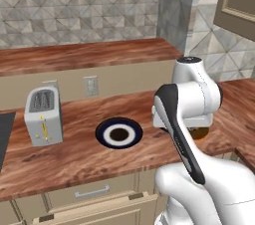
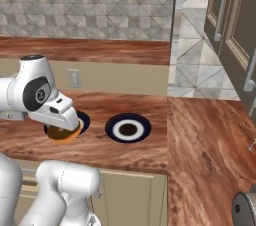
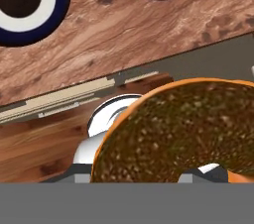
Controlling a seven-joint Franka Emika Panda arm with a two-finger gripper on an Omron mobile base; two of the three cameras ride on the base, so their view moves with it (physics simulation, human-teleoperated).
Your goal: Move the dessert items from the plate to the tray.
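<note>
1. Doughnut [image 3: 183,134]: golden-brown ring with an orange rim, close against the hand camera and across its lower half; also glimpsed under the wrist in the right base view [image 2: 64,133]. Apparently carried in the air over the front edge of the bench, judged to be in transit toward the tray.
2. Claw [image 2: 65,129]: fingertips in view at the doughnut; seemingly clamped on it, since the ring hangs at the hand with nothing beneath. Exact finger spread impossible to tell.
3. Bench [image 1: 74,154]: reddish wood top, drawers and cabinet fronts below. Bears all the crockery.
4. Plate, nearer the arm [image 2: 84,120]: dark blue rim, mostly covered by the wrist; contents hidden.
5. Plate, farther along [image 2: 128,128]: blue rim, white ring, dark centre; any small sweets on it too small to make out.
6. Toaster [image 1: 43,115]: silver, upright, well apart from the plates, clear of the working path.
7. Wall socket [image 1: 90,85]: on the beige riser behind the bench.
8. Tray: position cannot be stated.
</note>
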